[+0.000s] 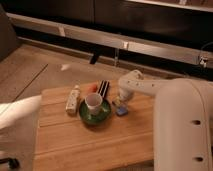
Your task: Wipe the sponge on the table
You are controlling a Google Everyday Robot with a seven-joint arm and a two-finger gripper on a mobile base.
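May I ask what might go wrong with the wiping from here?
The gripper is down at the sponge, close beside the green bowl holding a white cup; a wiping stroke that way may knock them. The black striped object lies near the far edge of the table, so a stroke toward it might push it off.
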